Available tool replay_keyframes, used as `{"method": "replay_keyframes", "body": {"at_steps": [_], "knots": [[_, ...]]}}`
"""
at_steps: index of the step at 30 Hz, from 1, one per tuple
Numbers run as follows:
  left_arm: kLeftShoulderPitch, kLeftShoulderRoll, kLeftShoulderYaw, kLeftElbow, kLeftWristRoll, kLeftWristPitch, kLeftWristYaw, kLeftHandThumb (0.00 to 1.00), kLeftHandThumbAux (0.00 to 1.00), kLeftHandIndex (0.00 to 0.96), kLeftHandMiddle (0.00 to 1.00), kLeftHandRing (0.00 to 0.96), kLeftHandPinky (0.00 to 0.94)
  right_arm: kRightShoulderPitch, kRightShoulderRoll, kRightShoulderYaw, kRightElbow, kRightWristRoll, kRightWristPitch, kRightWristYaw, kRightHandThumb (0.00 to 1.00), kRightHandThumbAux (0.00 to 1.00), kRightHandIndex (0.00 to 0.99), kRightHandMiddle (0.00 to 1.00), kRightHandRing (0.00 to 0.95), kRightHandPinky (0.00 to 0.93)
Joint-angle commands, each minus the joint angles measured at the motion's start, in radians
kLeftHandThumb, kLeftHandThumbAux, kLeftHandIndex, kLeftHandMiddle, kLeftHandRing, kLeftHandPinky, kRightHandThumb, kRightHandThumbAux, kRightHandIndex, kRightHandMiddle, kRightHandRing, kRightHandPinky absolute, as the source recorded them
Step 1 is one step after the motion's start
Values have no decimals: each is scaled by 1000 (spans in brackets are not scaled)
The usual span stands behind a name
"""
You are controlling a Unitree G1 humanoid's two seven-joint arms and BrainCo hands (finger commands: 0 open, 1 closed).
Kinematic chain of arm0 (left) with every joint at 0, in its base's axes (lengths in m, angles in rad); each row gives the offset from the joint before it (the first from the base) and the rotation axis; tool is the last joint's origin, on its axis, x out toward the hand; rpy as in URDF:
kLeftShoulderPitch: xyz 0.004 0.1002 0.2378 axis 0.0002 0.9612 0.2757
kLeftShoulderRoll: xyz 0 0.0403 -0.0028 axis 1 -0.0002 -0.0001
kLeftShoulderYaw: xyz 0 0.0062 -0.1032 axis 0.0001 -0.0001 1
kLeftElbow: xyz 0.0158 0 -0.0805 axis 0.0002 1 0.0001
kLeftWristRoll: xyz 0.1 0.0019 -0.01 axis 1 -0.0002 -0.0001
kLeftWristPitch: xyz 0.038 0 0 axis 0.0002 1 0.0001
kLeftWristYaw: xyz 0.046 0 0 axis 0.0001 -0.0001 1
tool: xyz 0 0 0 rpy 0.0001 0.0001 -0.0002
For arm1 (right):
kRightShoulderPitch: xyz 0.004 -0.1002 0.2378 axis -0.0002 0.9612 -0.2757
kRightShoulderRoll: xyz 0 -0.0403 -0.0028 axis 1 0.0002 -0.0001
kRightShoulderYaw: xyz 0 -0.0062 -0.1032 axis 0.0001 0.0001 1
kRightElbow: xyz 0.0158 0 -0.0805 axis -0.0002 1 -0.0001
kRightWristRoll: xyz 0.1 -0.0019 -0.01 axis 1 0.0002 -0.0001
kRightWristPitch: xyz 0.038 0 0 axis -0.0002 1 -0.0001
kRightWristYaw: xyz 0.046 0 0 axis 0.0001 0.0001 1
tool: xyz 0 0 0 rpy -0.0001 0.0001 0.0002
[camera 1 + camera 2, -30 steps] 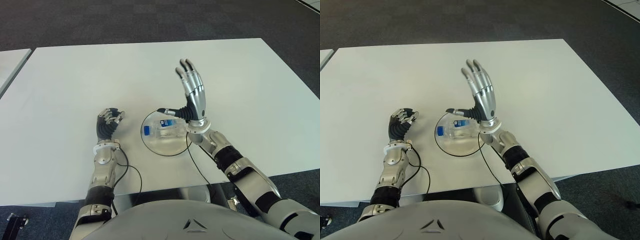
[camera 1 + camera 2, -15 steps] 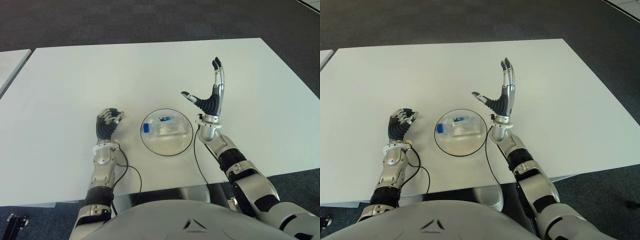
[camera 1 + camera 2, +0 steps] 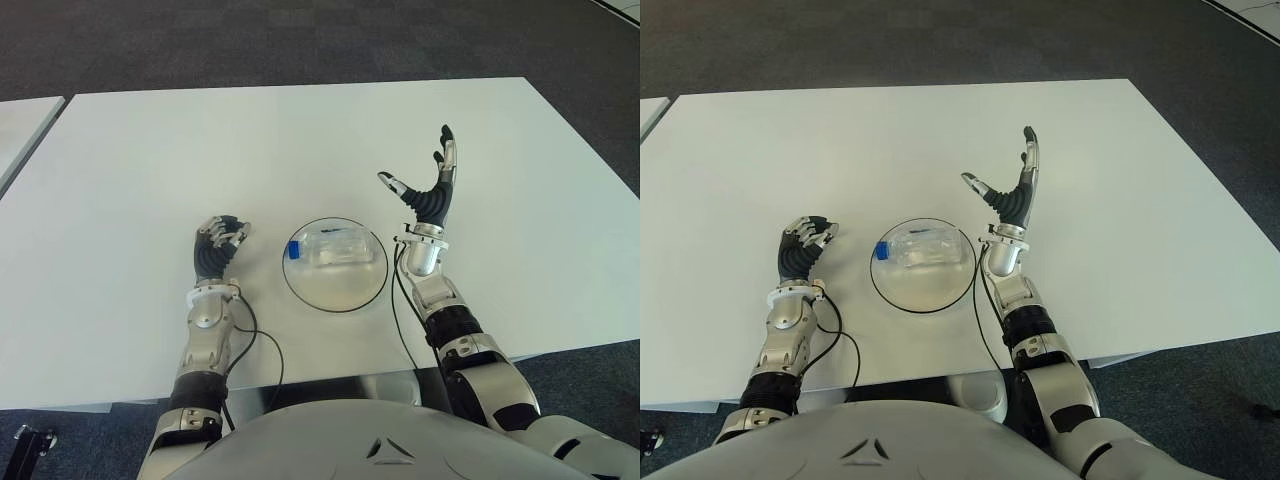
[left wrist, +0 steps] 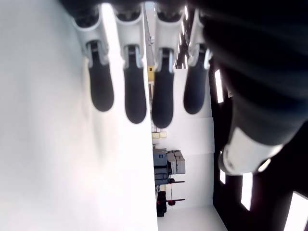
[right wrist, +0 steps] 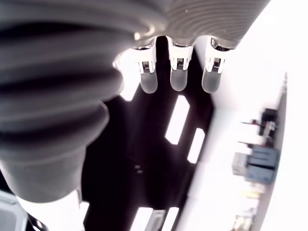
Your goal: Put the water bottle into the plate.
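Clear bottle (image 3: 334,248) lies in the plate (image 3: 335,290), frame centre. Right hand (image 3: 430,195), right of it: fingers wide, empty. Left hand (image 3: 215,250), left: fingers curled, empty.

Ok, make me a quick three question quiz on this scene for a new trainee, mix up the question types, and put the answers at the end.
1. True or false: the water bottle stands upright on the table beside the plate.
2. Multiple choice: the right hand is
A. gripping the bottle
B. open, raised to the right of the plate, holding nothing
C. flat inside the plate
3. Fill in: the left hand, fingers curled and empty, shows to the ____ of the plate.

Key
1. False: it lies on its side inside the plate, blue cap toward the robot's left.
2. B
3. left
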Motion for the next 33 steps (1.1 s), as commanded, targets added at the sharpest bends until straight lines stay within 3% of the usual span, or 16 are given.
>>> {"method": "replay_keyframes", "body": {"at_steps": [1, 10, 20, 26, 31, 33], "knots": [[48, -8, 1, 56, -13, 74, -16, 703, 719, 429, 461, 435, 433, 21, 33, -75, -16, 180, 61, 175, 15, 807, 0, 0, 3, 77], [47, -6, 2, 58, -19, 64, -23, 704, 719, 429, 460, 434, 437, 29, 52, -170, -2, 353, 150, 405, 90, 830, 40, 42, 45, 104], [50, -8, 0, 51, -17, 61, -19, 706, 718, 429, 465, 446, 455, 42, 45, -238, 47, 444, 222, 608, 250, 874, 152, 192, 215, 323], [51, -10, -1, 50, -17, 54, -21, 707, 717, 429, 467, 453, 463, 47, 45, -256, 51, 449, 252, 662, 285, 907, 255, 281, 319, 409], [52, -9, -3, 52, -16, 42, -24, 708, 716, 430, 474, 458, 462, 68, 46, -252, 28, 408, 310, 630, 270, 936, 335, 351, 396, 467], [52, -8, -3, 53, -16, 42, -25, 708, 717, 430, 477, 458, 457, 76, 47, -250, 23, 392, 320, 619, 521, 816, 388, 443, 461, 524]]}}
